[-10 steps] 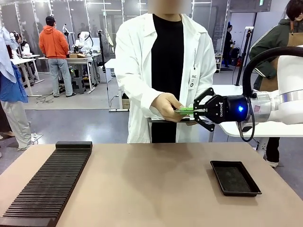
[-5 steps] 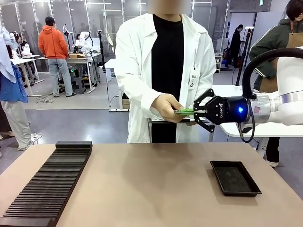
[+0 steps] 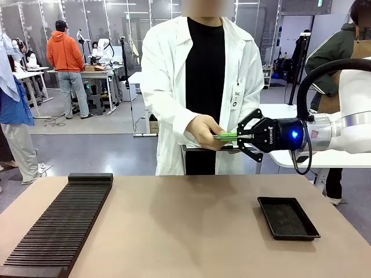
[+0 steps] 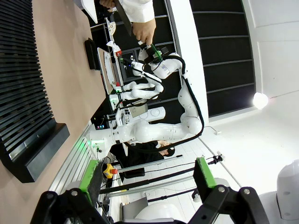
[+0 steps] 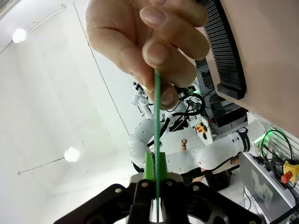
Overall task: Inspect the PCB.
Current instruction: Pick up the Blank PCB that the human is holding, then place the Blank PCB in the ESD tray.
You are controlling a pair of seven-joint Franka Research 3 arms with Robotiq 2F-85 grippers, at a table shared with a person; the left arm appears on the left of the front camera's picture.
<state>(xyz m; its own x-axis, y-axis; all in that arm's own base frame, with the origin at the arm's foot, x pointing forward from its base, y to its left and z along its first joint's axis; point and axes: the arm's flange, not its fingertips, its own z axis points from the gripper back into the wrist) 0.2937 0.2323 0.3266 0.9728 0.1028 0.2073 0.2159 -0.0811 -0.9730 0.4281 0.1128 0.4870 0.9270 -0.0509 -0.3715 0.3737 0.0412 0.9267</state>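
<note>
Well above the far side of the table, the PCB (image 3: 226, 136) is held flat and shows as a thin green strip. My right gripper (image 3: 236, 136) is shut on its right end, and the person's hand (image 3: 204, 131) pinches its left end. In the right wrist view the PCB (image 5: 156, 116) is edge-on, a thin green line running from between my right gripper's (image 5: 155, 175) closed green pads up into the person's fingers (image 5: 154, 42). My left gripper (image 4: 147, 175) is open with nothing between its green-padded fingers, far from the board.
A black slotted rack (image 3: 58, 223) lies along the table's left side. A shallow black tray (image 3: 287, 217) sits at the right, below my right arm. The person in a white coat stands at the far edge.
</note>
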